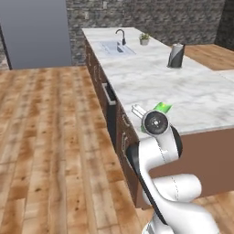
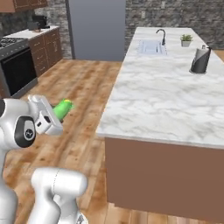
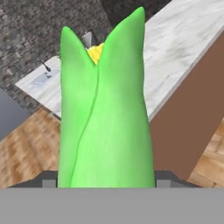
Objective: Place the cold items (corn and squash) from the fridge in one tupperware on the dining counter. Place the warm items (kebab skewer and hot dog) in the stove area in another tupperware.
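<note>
— Looking at the right base view from the left edge: what is sitting there?

— The stove (image 2: 15,65) is showing at nine o'clock, black oven front facing the wood floor (image 2: 83,87). The gripper (image 2: 56,114) is hanging beside it, at about eight o'clock, over the floor.

— Is it carrying anything?

— Yes, its fingers are clamping the corn (image 2: 62,109). The green husk is sticking out toward two o'clock. In the hand view the corn (image 3: 105,109) is rising between the fingertips, yellow kernels peeking out at its top.

— And further right?

— The fridge (image 2: 97,28) is standing at twelve o'clock. The dining counter (image 2: 166,96) is running from three o'clock up toward one, with a sink (image 2: 151,46), a small potted plant (image 2: 186,40) and a dark kettle (image 2: 200,60) at its far end.

— Is the corn touching the counter?

— No, it is hanging just beside the near corner.
</note>
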Robot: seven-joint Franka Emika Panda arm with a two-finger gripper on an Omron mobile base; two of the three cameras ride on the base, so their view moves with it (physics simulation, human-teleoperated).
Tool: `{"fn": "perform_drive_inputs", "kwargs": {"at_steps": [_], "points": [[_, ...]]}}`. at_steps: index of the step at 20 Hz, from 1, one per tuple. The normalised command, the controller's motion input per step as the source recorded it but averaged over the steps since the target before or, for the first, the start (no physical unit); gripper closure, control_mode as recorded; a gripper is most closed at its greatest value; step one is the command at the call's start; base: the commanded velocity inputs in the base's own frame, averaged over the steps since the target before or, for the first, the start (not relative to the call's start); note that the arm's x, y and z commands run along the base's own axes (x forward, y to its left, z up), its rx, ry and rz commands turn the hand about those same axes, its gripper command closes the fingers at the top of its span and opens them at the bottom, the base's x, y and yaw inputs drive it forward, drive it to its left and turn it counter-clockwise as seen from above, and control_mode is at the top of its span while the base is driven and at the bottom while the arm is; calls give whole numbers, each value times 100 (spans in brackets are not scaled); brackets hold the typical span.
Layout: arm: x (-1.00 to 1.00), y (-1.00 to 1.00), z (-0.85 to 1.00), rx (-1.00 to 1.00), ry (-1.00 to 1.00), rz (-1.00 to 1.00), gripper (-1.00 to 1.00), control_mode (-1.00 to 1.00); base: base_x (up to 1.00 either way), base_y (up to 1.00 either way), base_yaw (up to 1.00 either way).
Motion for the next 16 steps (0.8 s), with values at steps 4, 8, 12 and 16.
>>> {"fn": "perform_drive_inputs", "kwargs": {"at_steps": [4,8,12,16], "points": [[0,0,0,0,0,0,100,100,44,-100,-2],[0,0,0,0,0,0,100,100,61,-100,0],[0,0,0,0,0,0,100,100,70,-100,0],[0,0,0,0,0,0,100,100,22,-100,0]]}}
